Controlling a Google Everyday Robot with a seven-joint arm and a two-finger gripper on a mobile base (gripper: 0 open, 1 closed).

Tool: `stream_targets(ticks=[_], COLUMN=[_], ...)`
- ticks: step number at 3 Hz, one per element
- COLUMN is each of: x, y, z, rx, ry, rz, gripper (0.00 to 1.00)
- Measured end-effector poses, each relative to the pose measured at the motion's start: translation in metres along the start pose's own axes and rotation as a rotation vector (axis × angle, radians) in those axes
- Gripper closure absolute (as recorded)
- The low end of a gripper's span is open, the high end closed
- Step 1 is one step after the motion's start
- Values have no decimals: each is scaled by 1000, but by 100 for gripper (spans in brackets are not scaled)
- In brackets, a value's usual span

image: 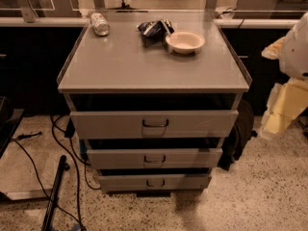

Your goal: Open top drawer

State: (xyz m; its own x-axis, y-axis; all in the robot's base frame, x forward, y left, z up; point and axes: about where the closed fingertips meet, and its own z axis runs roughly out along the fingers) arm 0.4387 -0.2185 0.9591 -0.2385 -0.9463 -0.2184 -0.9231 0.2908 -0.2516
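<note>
Though its state cannot be told, tool far right, apart from top drawer.

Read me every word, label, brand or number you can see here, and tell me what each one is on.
No text is readable.
Can, back left on the cabinet: label too blurred to read.
Dark bag beside the bowl: print too blurred to read.
Top drawer: no markings seen.
Gripper, at the right edge beside the cabinet: no lettering seen.
</note>
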Motion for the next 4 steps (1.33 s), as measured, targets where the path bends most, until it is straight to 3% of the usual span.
stream_targets(ticks=[2,4], x=[13,8], y=[13,36], z=[73,134], rx=[-51,-94], ry=[-46,-193], rz=[79,112], gripper=[0,0])
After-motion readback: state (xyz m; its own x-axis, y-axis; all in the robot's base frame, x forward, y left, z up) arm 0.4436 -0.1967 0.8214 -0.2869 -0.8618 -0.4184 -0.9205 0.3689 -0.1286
